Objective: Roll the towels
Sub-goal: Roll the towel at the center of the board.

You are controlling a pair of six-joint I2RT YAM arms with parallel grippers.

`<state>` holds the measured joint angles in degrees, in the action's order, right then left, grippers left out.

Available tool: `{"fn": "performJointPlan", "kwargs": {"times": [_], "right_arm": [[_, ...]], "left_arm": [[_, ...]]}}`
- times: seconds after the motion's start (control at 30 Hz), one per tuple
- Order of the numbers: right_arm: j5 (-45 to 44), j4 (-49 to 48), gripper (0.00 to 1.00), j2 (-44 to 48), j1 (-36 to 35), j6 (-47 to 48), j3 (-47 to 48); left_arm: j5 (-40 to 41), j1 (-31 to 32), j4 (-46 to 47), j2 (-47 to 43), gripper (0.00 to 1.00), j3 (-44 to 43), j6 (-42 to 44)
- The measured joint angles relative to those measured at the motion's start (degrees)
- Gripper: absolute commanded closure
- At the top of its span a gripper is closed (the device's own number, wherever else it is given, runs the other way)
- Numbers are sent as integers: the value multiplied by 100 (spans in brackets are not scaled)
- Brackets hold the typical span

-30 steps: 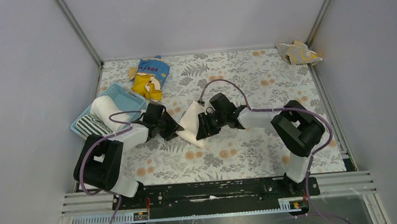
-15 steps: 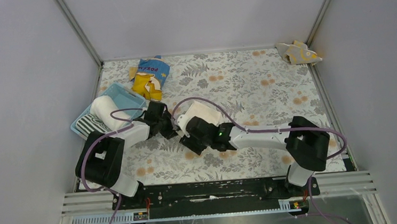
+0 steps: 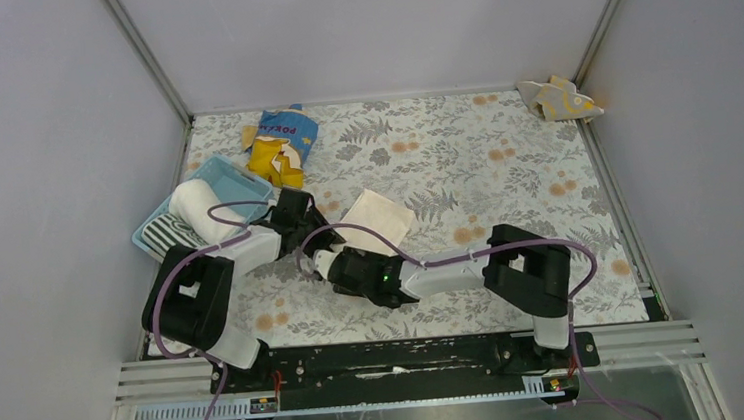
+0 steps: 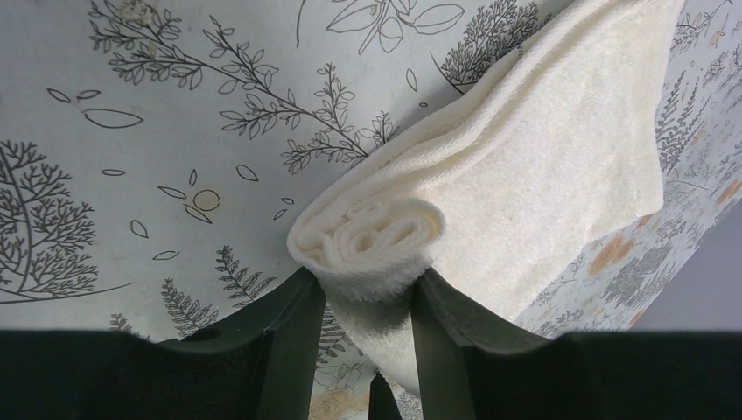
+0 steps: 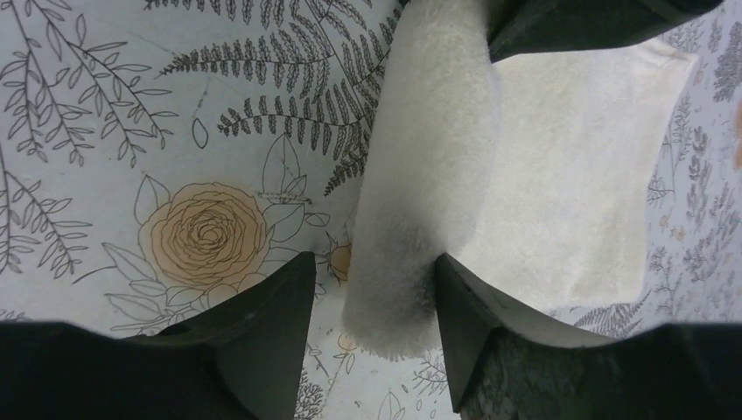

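Note:
A cream-white towel [image 3: 379, 216] lies on the flower-patterned table, rolled up along its near-left edge. My left gripper [image 3: 312, 237] is shut on one end of that roll [image 4: 372, 241], and the flat part of the towel spreads away behind it. My right gripper [image 3: 325, 264] stands with its jaws on either side of the roll's other end [image 5: 411, 201]. Its right finger [image 5: 477, 332] touches the roll and a gap shows at the left finger [image 5: 262, 328]. A beige towel with yellow marks [image 3: 560, 98] lies crumpled in the far right corner.
A light blue basket [image 3: 241, 183] at the left holds a rolled white towel [image 3: 197, 204] and a striped towel [image 3: 171, 234]. A blue-and-yellow snack bag [image 3: 280, 142] lies behind it. Grey walls close in the table on three sides.
My right gripper has turned at the towel's near end. The towel still lies flat with a rolled edge. The left gripper has stayed at the roll.

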<state>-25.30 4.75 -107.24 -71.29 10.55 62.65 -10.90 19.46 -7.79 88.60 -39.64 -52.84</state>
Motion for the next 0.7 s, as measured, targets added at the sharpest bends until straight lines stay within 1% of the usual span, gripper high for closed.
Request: {"fn": "performJointPlan", "kwargs": {"times": [0.03,0.13,0.17,0.27,0.37,0.47,0.6,0.7], "right_arm": [[-122,-28,46,-59,-9,37,24],[-315,4,62,-212,-20,96,138],[-385,33,63,-293,-20,94,208],[-490,103,72,-433,-17,55,337],[-258,138,79,-378,31,-76,332],[625,90,83,-122,264,-402,256],[2267,-201,85,168,800,-1049,39],[3403,-546,86,188,1233,-1550,-98]], "left_arm": [[4,0,-2,0,61,0,0],[35,2,-7,-15,60,0,2],[55,4,-17,-28,59,0,4],[127,4,-87,-85,53,4,31],[210,7,-201,-223,43,39,68],[380,-2,-490,-551,32,153,109],[584,-61,-946,-1158,24,229,111],[678,-103,-1123,-1585,18,229,116]]}}
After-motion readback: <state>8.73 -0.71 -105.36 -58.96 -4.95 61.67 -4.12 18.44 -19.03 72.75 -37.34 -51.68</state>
